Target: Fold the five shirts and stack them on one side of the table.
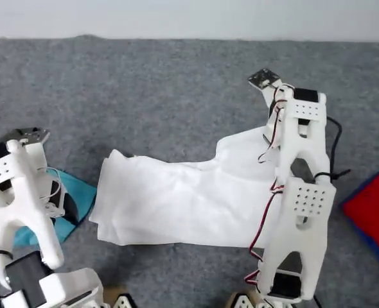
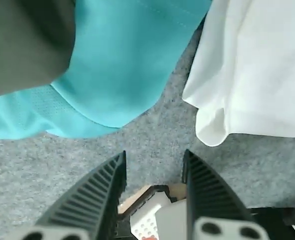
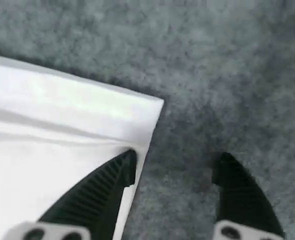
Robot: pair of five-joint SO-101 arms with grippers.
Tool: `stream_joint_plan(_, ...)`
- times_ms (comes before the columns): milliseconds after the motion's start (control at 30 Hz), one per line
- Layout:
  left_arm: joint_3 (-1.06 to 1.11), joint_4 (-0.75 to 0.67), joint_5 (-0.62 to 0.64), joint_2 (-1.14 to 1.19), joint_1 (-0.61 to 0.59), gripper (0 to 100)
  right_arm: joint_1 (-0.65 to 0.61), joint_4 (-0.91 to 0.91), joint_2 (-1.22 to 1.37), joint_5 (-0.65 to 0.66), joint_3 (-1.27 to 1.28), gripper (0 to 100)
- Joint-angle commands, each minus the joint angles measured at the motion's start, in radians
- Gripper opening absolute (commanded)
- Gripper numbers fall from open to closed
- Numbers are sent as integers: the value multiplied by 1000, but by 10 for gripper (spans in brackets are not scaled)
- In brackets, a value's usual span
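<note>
Grey worktop (image 1: 176, 83) carries a white shirt (image 1: 176, 199). Right end effector (image 3: 177, 157) gapes over its edge; left end effector (image 2: 154, 154) hangs released, empty.

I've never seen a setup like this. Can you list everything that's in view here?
white shirt: one, white, lying rumpled in the middle of the table
teal shirt: one, teal, at the left, partly under the left arm
red shirt: one, red, at the right edge, with a blue edge showing beneath it
table: one, grey fuzzy cover, under everything
wall: one, white, behind the far edge
left arm: one, white, at the left
right arm: one, white, right of the middle
left hand: one, black fingers, open and empty, above bare table between the teal and white shirts
right hand: one, black fingers, open, at a white shirt corner
</note>
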Motion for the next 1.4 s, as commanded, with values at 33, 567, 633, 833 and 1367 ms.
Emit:
stream_joint_plan(33,-1,28,-8,-38,5,178,-27,102,59,-9,-130,32)
stream_joint_plan(567,51,28,-6,-40,0,177,-74,404,65,71,-413,10)
stream_joint_plan(633,73,28,-6,-40,0,177,-68,404,61,72,-419,10)
stream_joint_plan(833,81,28,-6,-41,-2,177,-53,404,12,80,-334,10)
stream_joint_plan(1367,81,28,-8,-41,2,177,-102,404,-381,293,198,10)
